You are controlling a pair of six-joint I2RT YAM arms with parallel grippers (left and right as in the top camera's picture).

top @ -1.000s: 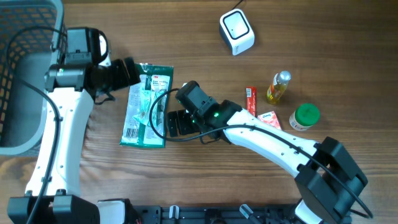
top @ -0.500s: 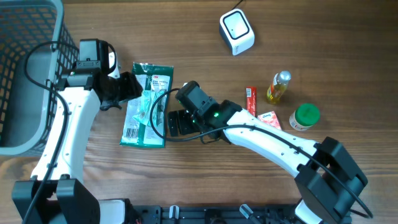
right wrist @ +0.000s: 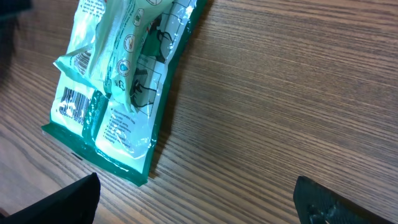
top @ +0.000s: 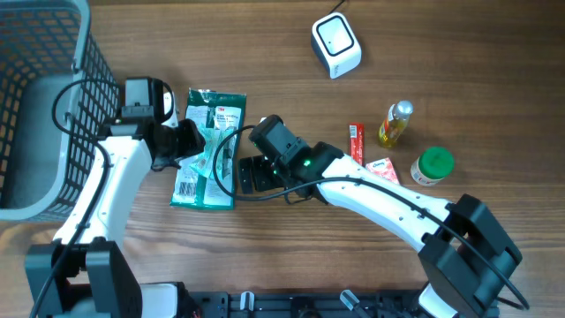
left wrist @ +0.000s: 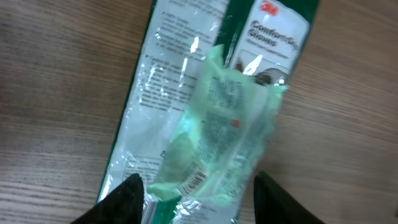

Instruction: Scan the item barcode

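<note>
1. The glove packet point(top: 208, 150) lies flat on the table point(top: 265, 53).
2. The left gripper point(left wrist: 198, 190) hovers above it, part open.
3. The right gripper point(right wrist: 196, 202) gapes wide just beside it.

The glove packet point(top: 207, 150) is long and flat, made of shiny see-through plastic with green edges. It lies on the wooden table point(top: 291, 274), its long side running from the far end to the near end. A small pale green printed plastic packet lies on top of the middle. The far end has a white and green label with writing. A black and white barcode point(right wrist: 73, 102) faces up at the near left corner. The small white scanner point(top: 336, 42) sits well apart, at the far side.
</note>
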